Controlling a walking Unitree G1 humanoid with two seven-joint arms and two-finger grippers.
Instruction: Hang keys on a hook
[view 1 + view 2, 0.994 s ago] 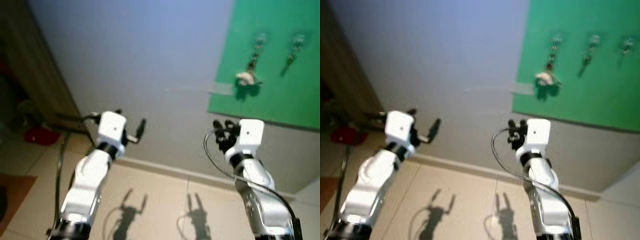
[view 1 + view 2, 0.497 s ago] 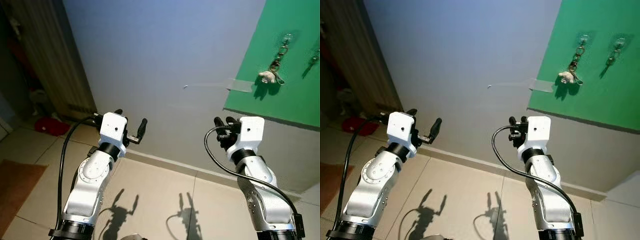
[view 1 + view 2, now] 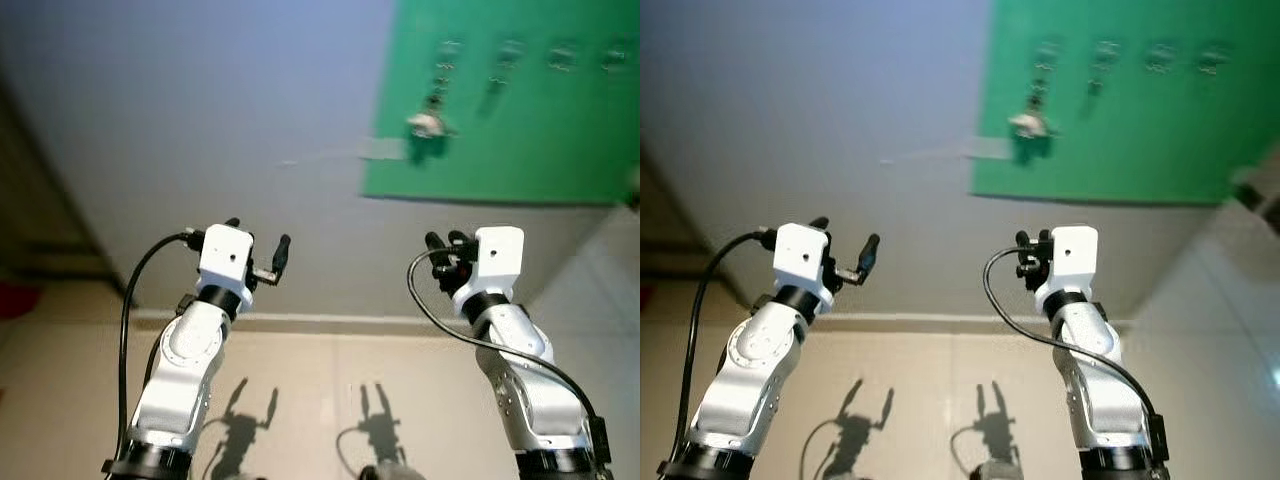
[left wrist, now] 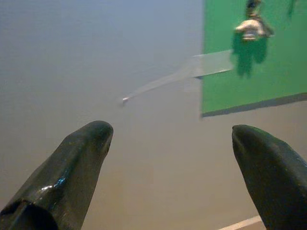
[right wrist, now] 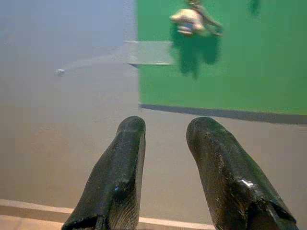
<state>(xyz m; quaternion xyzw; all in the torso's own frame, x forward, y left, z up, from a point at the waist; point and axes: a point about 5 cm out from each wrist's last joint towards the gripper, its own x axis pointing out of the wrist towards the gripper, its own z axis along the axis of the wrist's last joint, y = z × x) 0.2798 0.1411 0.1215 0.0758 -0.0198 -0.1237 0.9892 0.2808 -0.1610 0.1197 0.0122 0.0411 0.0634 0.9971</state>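
Keys: a key bunch (image 3: 1030,122) with a pale charm is already hanging from the leftmost hook on the green board (image 3: 1120,150), up at about 1 o'clock from the robot's head; I judge the hanging itself done.
Hooks: a row of hooks (image 3: 1158,55) is running along the top of the board, blurred, so I cannot tell what, if anything, the others are carrying.
Left gripper: the left gripper (image 3: 260,250) is hovering at chest height before the grey wall (image 3: 200,120), fingers spread wide, holding nothing.
Right gripper: the right gripper (image 3: 446,258) is raised below the board, at 6 o'clock from the keys, well apart from them; its fingers (image 5: 120,182) are standing a narrow gap apart with nothing between them.
Tape: a strip of clear tape (image 5: 144,52) is bridging the board's left edge and the wall.
Risk one: the right arm is sitting straight under the bunch, so any upward swing could be knocking the keys off their hook.
Risk two: the head views are smeared, so any reach made off this picture could be landing wide and scraping the board.
Risk three: a snag on the tape could be pulling the board's edge loose.
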